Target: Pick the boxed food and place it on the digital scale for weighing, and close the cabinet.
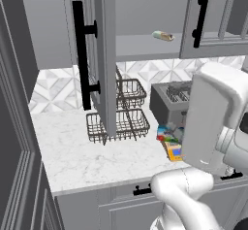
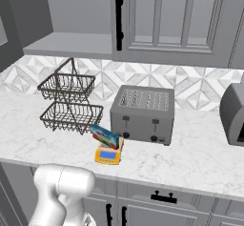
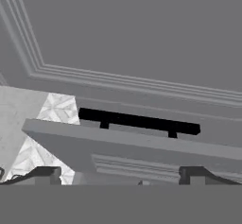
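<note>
I take the toaster as my landmark. The boxed food sits on the digital scale, just in front of the toaster's left front corner, on the marble surface; the box lies tilted across the scale's back half, and the scale's blue display shows at its front edge. From the left base view I see the same pair at the toaster's near corner, partly hidden behind the white arm: box, scale. A two-tier wire basket rack stands to the toaster's left, against the tiled backsplash. Above and left of the toaster the cabinet is open: its left door swings out toward me, edge-on, with its long black bar handle facing left. The shelf inside carries a small pale wrapped item, up above the toaster. The cabinet's other door, above the toaster, is shut. In the hand view the gripper is released, fingertips spread wide with nothing between them, aimed at a grey door edge with a black bar handle just beyond it. Gripper touches nothing I can see.
</note>
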